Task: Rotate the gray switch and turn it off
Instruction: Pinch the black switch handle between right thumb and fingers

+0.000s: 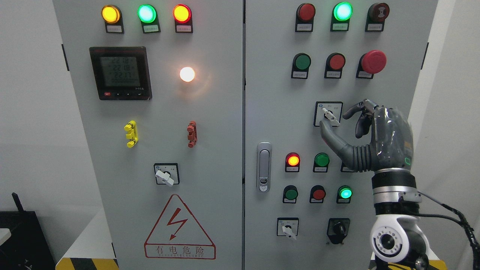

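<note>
The gray rotary switch (329,114) sits on a white plate in the middle of the cabinet's right door (273,112), its handle pointing down and to the right. My right hand (334,120) is raised in front of it, arm coming up from the lower right. The thumb (332,137) reaches up to just under the handle, and the index finger (354,109) curves in from the right, a little apart from it. The fingers are spread around the switch and hold nothing. The left hand is out of view.
Similar gray switches sit on the left door (166,175) and at the lower right (288,228), beside a black selector (338,228). Push buttons and lit lamps surround the switch. A red mushroom stop button (373,62) is above it, and a door latch (264,167) is to its left.
</note>
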Robot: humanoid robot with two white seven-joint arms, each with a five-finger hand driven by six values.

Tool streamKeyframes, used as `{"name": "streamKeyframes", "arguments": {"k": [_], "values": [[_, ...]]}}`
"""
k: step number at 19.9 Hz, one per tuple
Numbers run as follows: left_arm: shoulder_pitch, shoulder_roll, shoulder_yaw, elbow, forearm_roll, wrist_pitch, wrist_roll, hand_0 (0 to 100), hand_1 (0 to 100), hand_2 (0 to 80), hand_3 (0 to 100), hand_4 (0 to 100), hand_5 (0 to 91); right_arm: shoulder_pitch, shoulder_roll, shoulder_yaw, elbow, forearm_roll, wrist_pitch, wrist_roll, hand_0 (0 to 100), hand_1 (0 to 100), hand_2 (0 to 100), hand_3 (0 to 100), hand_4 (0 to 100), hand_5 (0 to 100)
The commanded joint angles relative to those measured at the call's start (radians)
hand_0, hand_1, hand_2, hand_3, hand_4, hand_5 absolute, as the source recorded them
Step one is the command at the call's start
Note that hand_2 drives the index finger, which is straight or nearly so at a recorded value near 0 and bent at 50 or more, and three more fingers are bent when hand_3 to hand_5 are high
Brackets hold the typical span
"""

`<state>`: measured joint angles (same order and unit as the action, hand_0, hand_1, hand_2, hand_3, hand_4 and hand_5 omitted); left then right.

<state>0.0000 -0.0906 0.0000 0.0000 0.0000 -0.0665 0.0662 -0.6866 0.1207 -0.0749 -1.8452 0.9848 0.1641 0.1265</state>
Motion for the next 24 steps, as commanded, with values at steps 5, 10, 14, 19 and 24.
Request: {"name": "streamKeyframes", "arguments": {"k": [5,10,14,19,24], "values": [[-0.009,-0.001,0.008,-0.026,0.020,0.001,0.000,12,39,0.0,0,0,0.0,-0.011,-0.001,0.020,0.027,0.006,0.028,0.001,5,45,58,95,92,100],[-0.009,-0.001,0.008,-0.026,0.020,0.001,0.000,12,39,0.0,0,0,0.0,-0.013,-0.001,0.020,0.032,0.012,0.029,0.001,7,46,58,95,92,100],[-0.009,0.000,0.008,-0.026,0.020,0.001,0.000,12,39,0.0,0,0,0.0,-0.014,-0.001,0.018,0.035,0.014,0.031,0.001,9,46,58,95,92,100],[-0.009,0.000,0.008,-0.026,0.020,0.001,0.000,12,39,0.0,0,0,0.0,-0.019,-0.001,0.018,0.041,0.014,0.031,-0.001,10,46,58,95,92,100],[-0.009,0.000,0.008,-0.026,0.020,0.001,0.000,12,39,0.0,0,0,0.0,-0.019,-0.003,0.018,0.041,0.014,0.041,-0.001,10,46,58,95,92,100]]}}
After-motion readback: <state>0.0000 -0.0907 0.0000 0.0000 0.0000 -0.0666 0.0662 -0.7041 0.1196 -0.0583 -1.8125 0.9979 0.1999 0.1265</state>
